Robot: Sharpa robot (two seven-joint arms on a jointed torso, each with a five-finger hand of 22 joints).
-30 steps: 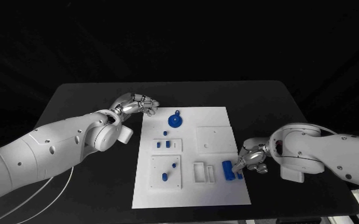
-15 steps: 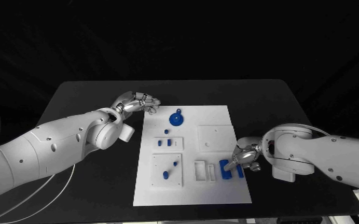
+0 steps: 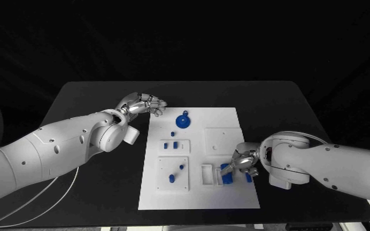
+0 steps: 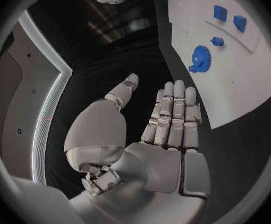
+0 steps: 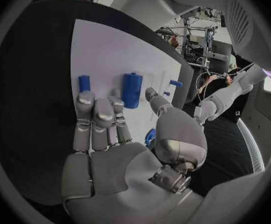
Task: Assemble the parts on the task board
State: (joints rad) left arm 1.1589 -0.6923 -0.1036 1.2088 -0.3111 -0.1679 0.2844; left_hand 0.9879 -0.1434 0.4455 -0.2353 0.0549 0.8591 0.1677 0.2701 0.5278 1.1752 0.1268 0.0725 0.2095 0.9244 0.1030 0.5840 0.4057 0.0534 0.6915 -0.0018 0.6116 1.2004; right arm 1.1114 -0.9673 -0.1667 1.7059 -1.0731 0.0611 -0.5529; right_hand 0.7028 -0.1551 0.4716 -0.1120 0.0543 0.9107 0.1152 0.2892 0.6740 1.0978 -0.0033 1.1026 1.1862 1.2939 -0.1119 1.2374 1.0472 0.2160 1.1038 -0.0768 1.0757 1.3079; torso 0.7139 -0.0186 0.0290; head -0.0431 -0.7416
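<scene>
Head view: white rectangular task board lay mid-table on the black table, with small blue plastic parts on it: a blue round gear-like disc near the far edge, small blue blocks in a recessed plate, blue pegs in the near-left plate. Right hand sat over the board's near-right area, right at a blue cylinder beside the white slotted holders; likely lining up a pick, since those loose pieces lay next to the slots they probably belong in. Left hand hovered off the board's far-left corner, fingers nearly straight, nothing in it; it looked parked clear of the work. Left wrist view: left hand showed fingers straight and together, thumb apart, palm bare, with the blue disc and two blue blocks on the board well beyond its fingertips. Right wrist view: right hand was spread narrow, holding nothing; the blue cylinder and a shorter blue peg lay flat on the board just past its fingertips, contact unclear.
</scene>
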